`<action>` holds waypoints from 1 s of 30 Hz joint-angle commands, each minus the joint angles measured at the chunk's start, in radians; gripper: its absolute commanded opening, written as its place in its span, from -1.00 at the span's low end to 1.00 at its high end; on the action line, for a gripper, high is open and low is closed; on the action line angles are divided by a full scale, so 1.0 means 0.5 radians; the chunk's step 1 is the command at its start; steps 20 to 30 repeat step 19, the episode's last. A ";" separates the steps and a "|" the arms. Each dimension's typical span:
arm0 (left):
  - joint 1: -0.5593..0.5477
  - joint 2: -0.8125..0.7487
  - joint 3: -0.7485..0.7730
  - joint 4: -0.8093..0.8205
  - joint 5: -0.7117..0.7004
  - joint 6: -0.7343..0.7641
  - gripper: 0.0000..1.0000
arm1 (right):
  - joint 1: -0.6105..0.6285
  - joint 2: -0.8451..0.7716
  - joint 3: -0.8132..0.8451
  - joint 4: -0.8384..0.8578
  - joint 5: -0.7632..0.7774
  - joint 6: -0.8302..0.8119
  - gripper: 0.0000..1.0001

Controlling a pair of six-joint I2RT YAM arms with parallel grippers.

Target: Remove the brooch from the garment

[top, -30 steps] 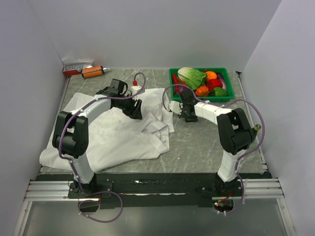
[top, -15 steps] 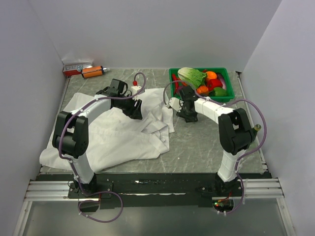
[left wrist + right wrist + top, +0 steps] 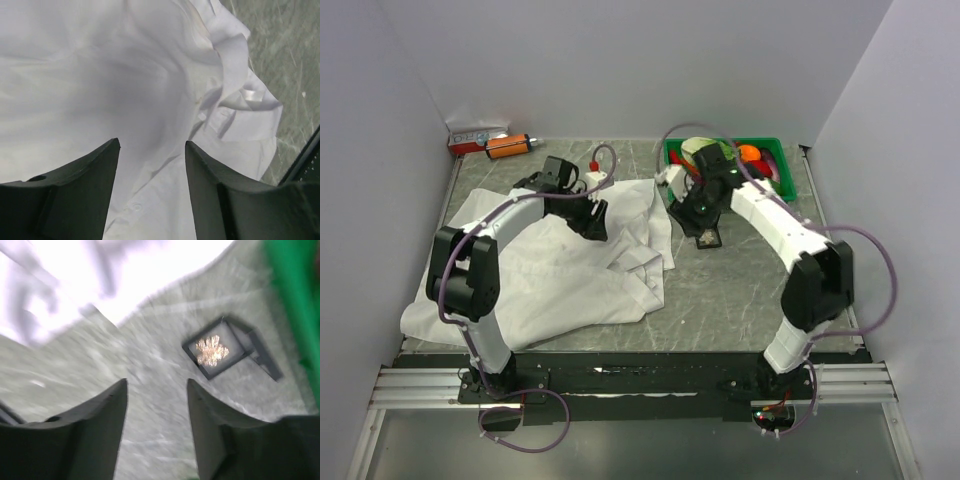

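The brooch [image 3: 212,351] is seen as a small gold-tan, star-like shape lying in a small dark open box [image 3: 231,335]. The box is set flat on the grey marbled tabletop [image 3: 740,290]. It is placed between the white shirt [image 3: 550,270] and the green basket [image 3: 778,148], clear of the cloth and near the basket's wall. The wrist picture is blurred, so the finer form of the pin cannot be made out.

The right end effector [image 3: 157,385] is held above this spot. Its two dark fingers are spread, and only bare tabletop is seen between them. Nothing is gripped, and the brooch is not touched.

The left end effector [image 3: 152,145] is held over the crumpled shirt, near its far edge. Its fingers are likewise spread and empty, with rumpled folds and a small white button [image 3: 136,206] seen below them.

Vegetables are heaped in the basket, among them an orange one [image 3: 750,153]. A red-and-white box [image 3: 475,137] and an orange object [image 3: 508,146] are kept at the far left corner.
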 commanded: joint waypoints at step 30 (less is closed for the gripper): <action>0.781 -0.004 1.515 0.191 -0.789 -0.405 0.99 | -0.100 -0.135 1.293 0.686 0.988 1.021 1.00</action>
